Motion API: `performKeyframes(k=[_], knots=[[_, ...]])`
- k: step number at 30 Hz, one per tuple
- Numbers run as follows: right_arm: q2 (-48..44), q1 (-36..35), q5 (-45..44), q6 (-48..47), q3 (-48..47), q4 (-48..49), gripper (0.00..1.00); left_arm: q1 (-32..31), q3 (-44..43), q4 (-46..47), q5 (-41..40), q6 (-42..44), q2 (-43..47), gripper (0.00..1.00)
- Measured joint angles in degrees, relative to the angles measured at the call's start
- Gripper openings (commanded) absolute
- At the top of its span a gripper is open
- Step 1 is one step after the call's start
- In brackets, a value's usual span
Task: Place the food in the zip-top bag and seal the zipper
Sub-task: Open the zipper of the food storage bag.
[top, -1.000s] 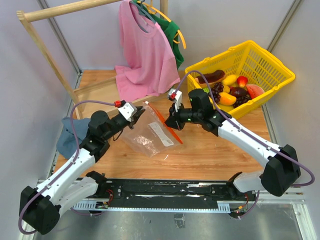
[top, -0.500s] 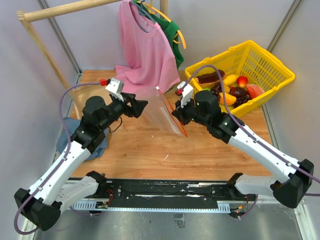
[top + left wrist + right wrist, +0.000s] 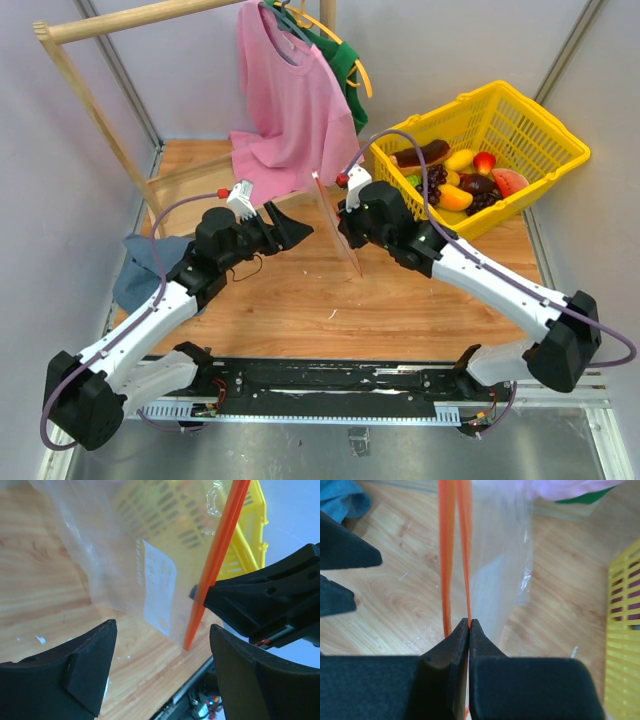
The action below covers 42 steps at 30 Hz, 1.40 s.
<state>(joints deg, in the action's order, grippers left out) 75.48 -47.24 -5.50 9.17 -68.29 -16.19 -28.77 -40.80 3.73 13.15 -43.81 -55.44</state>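
Observation:
The zip-top bag (image 3: 318,222) hangs clear of the wooden table, its red-orange zipper (image 3: 338,228) running down its right edge. My right gripper (image 3: 346,226) is shut on one strip of the zipper (image 3: 465,555); the other strip (image 3: 446,555) bows away to the left, so the mouth gapes. The clear bag (image 3: 500,555) trails beyond the jaws of that gripper (image 3: 469,622). My left gripper (image 3: 298,230) stands open just left of the bag, holding nothing. From the left wrist, the bag (image 3: 125,545) and zipper (image 3: 215,565) hang ahead of this gripper (image 3: 162,626). The food (image 3: 460,180) lies in the yellow basket (image 3: 540,135).
A pink shirt (image 3: 290,100) and a green garment (image 3: 345,60) hang from a wooden rack (image 3: 110,20) at the back. A blue cloth (image 3: 140,265) lies at the table's left edge. The basket (image 3: 625,630) stands close to the right of the bag.
My left gripper let go of the bag and opened wide. My right gripper kept hold of the bag, so it now hangs upright by the zipper. The left gripper came in beside it.

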Motion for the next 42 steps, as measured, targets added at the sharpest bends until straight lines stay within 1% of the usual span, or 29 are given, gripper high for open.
performKeyframes(k=[6,10,14,17,20,25,30,33,35,38,40,42], knots=[[5.29,-1.14,4.74,5.05,0.52,2.58,0.01,-1.88,2.4,1.68,-1.25,-8.13,-1.62,0.79],[7.23,-1.53,7.28,7.43,0.52,3.93,0.01,-3.34,3.13,2.69,-3.45,-10.4,-1.6,0.77],[8.33,-2.29,8.55,8.85,0.5,4.39,0.01,-4.24,4.35,2.6,-6.21,-12.33,-1.75,0.67],[8.44,-2.58,8.98,9.29,0.48,4.39,0.01,-4.83,4.74,2.08,-8.98,-13.2,-2.05,0.63],[8.44,-2.56,8.96,9.6,0.31,4.59,0.01,-5.03,4.96,0.9,-11.34,-13.46,-2.05,0.56],[8.44,-2.56,9.01,10.27,0.31,5.16,0.01,-5.11,6.21,0.22,-13.62,-13.73,-2.01,0.53],[8.44,-2.58,9.57,10.71,0.28,5.64,0.01,-5.31,6.97,0.55,-14.29,-14.27,-3.04,0.46],[8.44,-2.56,9.62,11.21,0.28,5.7,0.01,-6.38,6.97,0.48,-15.08,-14.34,-4.57,0.43],[8.44,-2.56,9.75,11.52,0.28,5.79,0.01,-7.21,6.97,0.46,-15.65,-14.53,-5.2,0.38],[8.44,-2.58,10.01,12.0,0.28,6.12,0.01,-8.68,6.97,0.59,-16.92,-14.8,-5.42,0.36],[8.44,-2.56,10.1,12.28,0.2,6.12,0.01,-9.77,6.99,0.87,-17.73,-14.82,-5.49,0.29],[8.44,-2.58,10.29,12.52,-0.07,6.05,0.01,-10.49,7.06,1.09,-18.56,-14.88,-5.51,0.17]])
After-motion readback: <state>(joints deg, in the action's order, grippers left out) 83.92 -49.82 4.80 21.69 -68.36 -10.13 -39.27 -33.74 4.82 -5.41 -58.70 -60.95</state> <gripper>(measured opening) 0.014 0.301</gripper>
